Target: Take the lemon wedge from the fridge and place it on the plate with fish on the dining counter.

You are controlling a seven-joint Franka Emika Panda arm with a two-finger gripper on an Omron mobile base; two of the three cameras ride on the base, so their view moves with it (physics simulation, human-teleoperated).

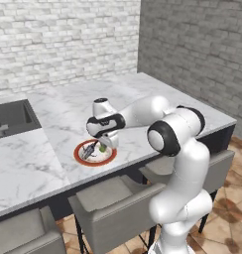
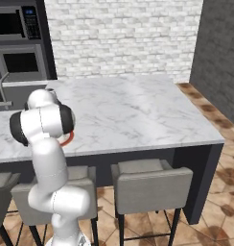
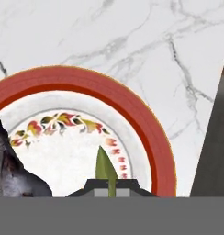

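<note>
I had the arm stretched out low over the dining counter (image 1: 68,106), with the gripper (image 1: 100,145) hanging right above the plate (image 1: 109,158). From the left base camera the plate sat near the front edge of the marble top, just above the stools (image 1: 110,206), and the gripper covered roughly its 1 o'clock part. The fingers were pressed together on the lemon wedge (image 1: 102,148), a small green-yellow bit showing just under the hand, over the white of the plate.

In the hand camera the wedge (image 3: 105,170) stuck up as a thin green point between the dark fingertips (image 3: 96,185) at 6 o'clock. Whether it touched the plate surface I could not tell. The plate's red-orange rim (image 3: 146,133) arced from 9 o'clock over the top to 4 o'clock, with a flowered band inside it. The fish (image 3: 15,176) lay dark grey at 8 o'clock of that view, beside the wedge but apart from it.

In the left base camera the fish (image 1: 88,150) lay on the plate's 9 o'clock half, just beside the gripper. The sink (image 1: 14,118) sat at 10 o'clock, well apart from the plate.

From the right base camera my arm's shoulder blocked most of it; only a sliver of red rim (image 2: 67,140) peeked out by the elbow. The wall oven (image 2: 22,61) and microwave (image 2: 16,21) stood at 11 o'clock behind the counter.
</note>
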